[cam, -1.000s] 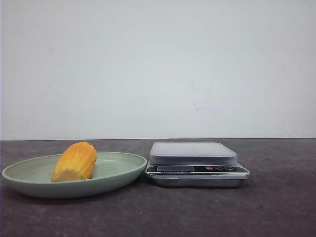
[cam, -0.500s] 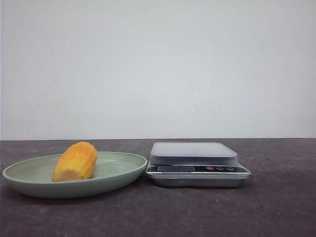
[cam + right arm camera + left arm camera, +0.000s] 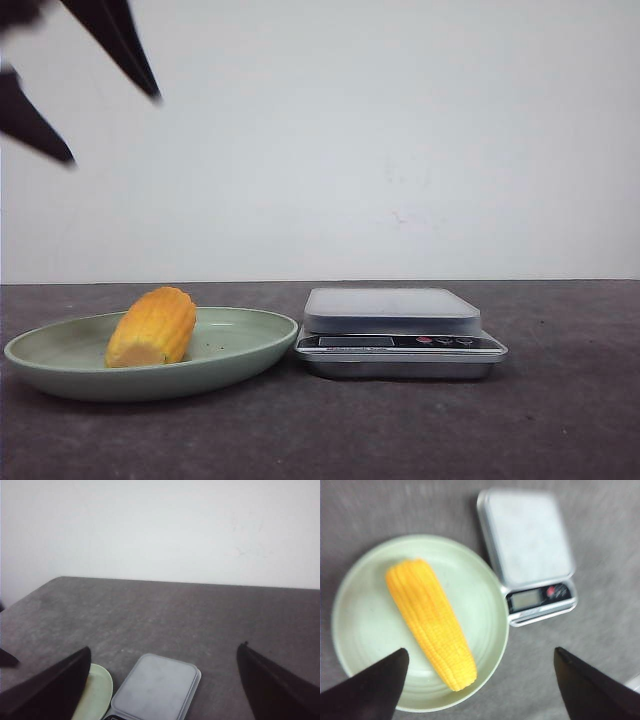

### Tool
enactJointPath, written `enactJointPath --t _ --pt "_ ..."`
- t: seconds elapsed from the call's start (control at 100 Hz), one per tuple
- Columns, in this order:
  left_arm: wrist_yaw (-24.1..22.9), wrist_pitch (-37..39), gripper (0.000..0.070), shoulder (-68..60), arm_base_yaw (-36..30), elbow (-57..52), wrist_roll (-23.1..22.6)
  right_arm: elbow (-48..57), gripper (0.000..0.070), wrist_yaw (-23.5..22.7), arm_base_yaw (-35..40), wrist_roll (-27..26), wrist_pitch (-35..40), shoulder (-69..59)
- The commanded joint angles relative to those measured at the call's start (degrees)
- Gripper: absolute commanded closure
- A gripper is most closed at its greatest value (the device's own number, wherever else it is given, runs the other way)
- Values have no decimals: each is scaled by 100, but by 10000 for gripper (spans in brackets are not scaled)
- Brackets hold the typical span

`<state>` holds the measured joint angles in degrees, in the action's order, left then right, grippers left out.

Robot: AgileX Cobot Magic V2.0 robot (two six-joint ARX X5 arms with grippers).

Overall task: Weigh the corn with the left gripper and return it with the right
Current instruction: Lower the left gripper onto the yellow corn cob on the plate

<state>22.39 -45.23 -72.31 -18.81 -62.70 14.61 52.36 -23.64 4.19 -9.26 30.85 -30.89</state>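
The yellow-orange corn [image 3: 152,327] lies on its side in a pale green plate [image 3: 240,355] at the left of the table. It also shows in the left wrist view [image 3: 431,621] inside the plate [image 3: 485,595]. A silver kitchen scale [image 3: 398,330] with a grey platform stands right of the plate, its platform bare; it also shows in the wrist views [image 3: 530,545] [image 3: 156,687]. My left gripper [image 3: 112,128] hangs open and empty high above the plate's left side. My right gripper [image 3: 162,657] is open and empty, above and short of the scale; the front view does not show it.
The table is dark grey with a plain white wall behind. The plate's edge [image 3: 97,695] shows beside the scale in the right wrist view. The scale's display and buttons [image 3: 400,342] face the front.
My left gripper's fingertips have come into the front view at the top left; before, no gripper showed. The corn, plate and scale have not moved.
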Motion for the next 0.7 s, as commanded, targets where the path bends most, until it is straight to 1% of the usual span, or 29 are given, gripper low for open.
enactJointPath --t 0.0,0.15,0.24,0.36,0.58,0.69 --pt "-96 72 153 -442 -136 -98 92 33 121 20 22 -13 15 -105" --pt "-313 160 153 -1309 -345 -98 249 33 121 15 55 -9 160 -282" --pt "-487 219 153 -1711 -391 -98 308 33 121 17 101 105 234 -323" --pt "-492 457 153 -2109 -409 -98 498 33 123 81 144 210 339 -341" --pt "-487 951 154 -2487 -411 -98 1108 33 124 229 168 295 417 -345" --pt "-487 1023 156 -2590 -411 -98 1167 33 125 275 168 354 420 -345"
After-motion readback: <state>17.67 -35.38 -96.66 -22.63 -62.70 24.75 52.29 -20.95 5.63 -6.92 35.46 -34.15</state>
